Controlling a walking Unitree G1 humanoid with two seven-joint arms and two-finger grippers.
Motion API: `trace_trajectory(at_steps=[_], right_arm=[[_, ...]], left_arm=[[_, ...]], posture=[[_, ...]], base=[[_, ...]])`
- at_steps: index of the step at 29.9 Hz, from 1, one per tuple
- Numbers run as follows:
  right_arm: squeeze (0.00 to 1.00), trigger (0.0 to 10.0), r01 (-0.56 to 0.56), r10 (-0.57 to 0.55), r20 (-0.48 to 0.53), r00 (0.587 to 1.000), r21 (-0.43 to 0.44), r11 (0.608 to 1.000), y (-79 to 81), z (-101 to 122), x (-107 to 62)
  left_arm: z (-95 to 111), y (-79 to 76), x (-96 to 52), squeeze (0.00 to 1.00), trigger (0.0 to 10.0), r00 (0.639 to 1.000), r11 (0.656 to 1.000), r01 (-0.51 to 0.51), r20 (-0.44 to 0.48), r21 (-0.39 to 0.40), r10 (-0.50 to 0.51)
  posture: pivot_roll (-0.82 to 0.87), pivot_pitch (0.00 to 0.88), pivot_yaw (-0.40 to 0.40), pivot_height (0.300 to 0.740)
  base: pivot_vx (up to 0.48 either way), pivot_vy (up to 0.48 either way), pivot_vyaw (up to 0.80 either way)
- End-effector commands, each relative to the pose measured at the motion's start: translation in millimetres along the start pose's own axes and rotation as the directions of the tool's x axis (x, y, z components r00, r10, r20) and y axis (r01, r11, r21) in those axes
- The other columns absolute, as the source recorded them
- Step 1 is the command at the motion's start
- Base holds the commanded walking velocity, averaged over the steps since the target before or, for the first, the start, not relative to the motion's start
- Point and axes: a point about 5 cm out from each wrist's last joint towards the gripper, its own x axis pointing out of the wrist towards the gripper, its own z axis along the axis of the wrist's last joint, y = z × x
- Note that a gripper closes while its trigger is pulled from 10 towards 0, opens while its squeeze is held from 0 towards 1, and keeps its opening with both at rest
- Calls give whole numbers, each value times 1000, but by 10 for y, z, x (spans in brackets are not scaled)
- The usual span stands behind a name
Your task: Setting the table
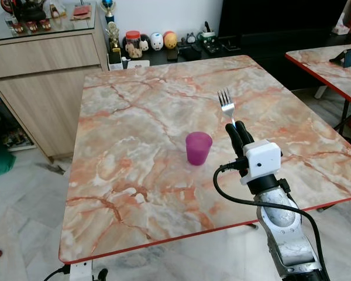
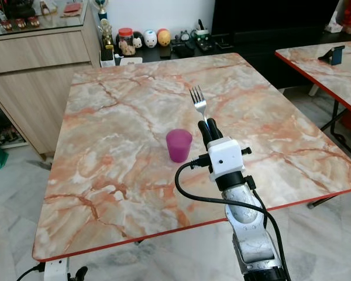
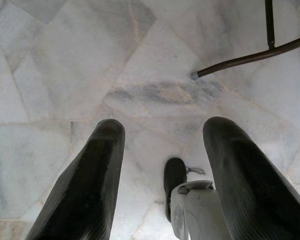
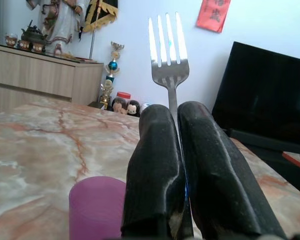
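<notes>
A silver fork (image 1: pixel 226 104) stands upright with its tines up, pinched by its handle in my right gripper (image 1: pixel 238 136), which is shut on it. The gripper hovers over the marble table (image 1: pixel 134 117), just right of a purple cup (image 1: pixel 198 147) that stands upright near the table's middle. In the right wrist view the fork (image 4: pixel 168 55) rises between the black fingers (image 4: pixel 155 165), with the cup (image 4: pixel 97 207) low beside them. My left gripper (image 3: pixel 162 150) hangs open above the tiled floor.
A wooden sideboard (image 1: pixel 41 70) stands at the back left. A low shelf with jars and figurines (image 1: pixel 152 44) lies behind the table. A second marble table (image 1: pixel 333 64) with a blue phone stand sits at the right. A dark TV fills the back right.
</notes>
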Motion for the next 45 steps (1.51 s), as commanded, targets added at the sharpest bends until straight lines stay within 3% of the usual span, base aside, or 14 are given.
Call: trace_trajectory(at_steps=[1,20,45], right_arm=[[0,10000,15,-16,33,999,23,1000,-3,98,62],[0,10000,-6,4,23,1000,74,997,174,127,138],[0,10000,3,-5,21,1000,77,997,168,133,171]], left_arm=[[-32,3,-10,0,10000,1000,1000,-6,-11,0,6],[-7,-15,4,0,10000,1000,1000,2,-12,-1,-2],[-49,-4,-9,0,10000,1000,1000,4,-30,5,-3]], posture=[[-91,0,36,740],[-93,0,29,740],[-87,0,35,740]], base=[[0,-266,0],[0,-346,0],[0,-425,0]])
